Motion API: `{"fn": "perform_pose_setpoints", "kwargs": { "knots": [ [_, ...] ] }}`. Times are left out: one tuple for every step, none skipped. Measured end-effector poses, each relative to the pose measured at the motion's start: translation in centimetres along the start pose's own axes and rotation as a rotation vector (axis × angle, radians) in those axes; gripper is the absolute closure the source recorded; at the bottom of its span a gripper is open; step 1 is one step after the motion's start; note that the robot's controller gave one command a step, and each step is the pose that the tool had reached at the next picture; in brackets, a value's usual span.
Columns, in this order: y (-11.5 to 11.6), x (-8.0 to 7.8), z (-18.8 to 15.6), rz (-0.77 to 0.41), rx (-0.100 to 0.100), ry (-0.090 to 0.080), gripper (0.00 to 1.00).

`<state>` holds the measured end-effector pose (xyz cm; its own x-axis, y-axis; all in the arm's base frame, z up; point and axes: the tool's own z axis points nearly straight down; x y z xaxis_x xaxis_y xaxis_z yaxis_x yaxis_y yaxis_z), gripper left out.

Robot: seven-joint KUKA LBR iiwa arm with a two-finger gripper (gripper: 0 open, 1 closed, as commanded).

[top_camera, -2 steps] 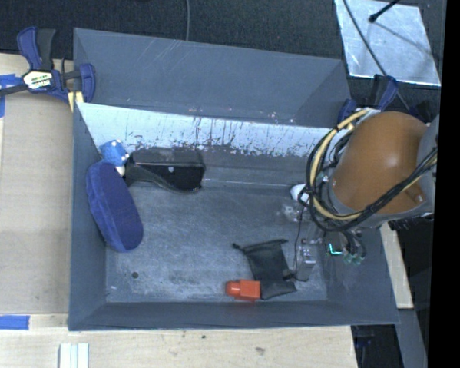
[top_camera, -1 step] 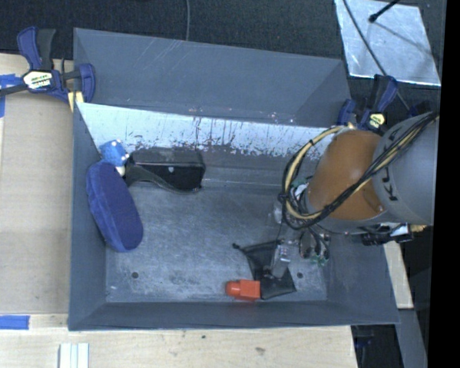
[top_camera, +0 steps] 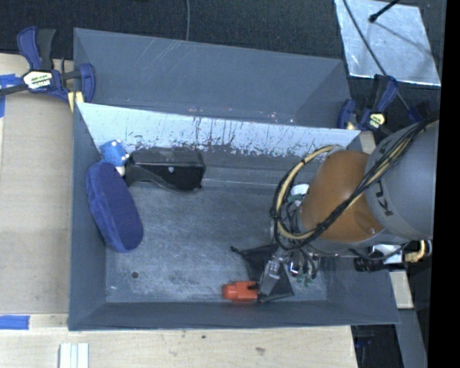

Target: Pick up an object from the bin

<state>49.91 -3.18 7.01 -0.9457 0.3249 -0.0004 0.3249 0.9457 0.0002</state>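
As the arm [top_camera: 415, 181] reached in over the bin's right wall, the grey metal bin [top_camera: 212, 86] lay wide beneath it, most of its floor bare. The arm's orange cover [top_camera: 333, 200], looped with yellow and black cables, hung above the right part of the bin's floor. Against the bin's left wall leaned a long blue oval pad [top_camera: 113, 205] – tilted, its lower end on the floor. A black, wedge-shaped thing [top_camera: 167, 171] sat along the bin's back wall, left of centre. Down low, the gripper [top_camera: 273, 278] stood near the bin's front wall, right of centre – whether it was spread or pinched together could not be told. A flat black scrap [top_camera: 251, 254] lay just beside it, towards the bin's middle. A small orange-red block [top_camera: 240, 292] lay on the floor at the foot of the front wall, just left of the gripper; contact could not be made out. A tiny blue-and-white piece [top_camera: 111, 148] sat in the bin's back-left corner.
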Motion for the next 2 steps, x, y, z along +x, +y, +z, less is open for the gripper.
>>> {"fn": "perform_pose_setpoints", "kwargs": {
  "knots": [
    [-0.02, -0.05, -0.01, -0.003, 0.0, -0.001, 0.0],
    [-0.03, -0.09, -0.02, -0.007, 0.0, -0.002, 0.0]
  ]
}}
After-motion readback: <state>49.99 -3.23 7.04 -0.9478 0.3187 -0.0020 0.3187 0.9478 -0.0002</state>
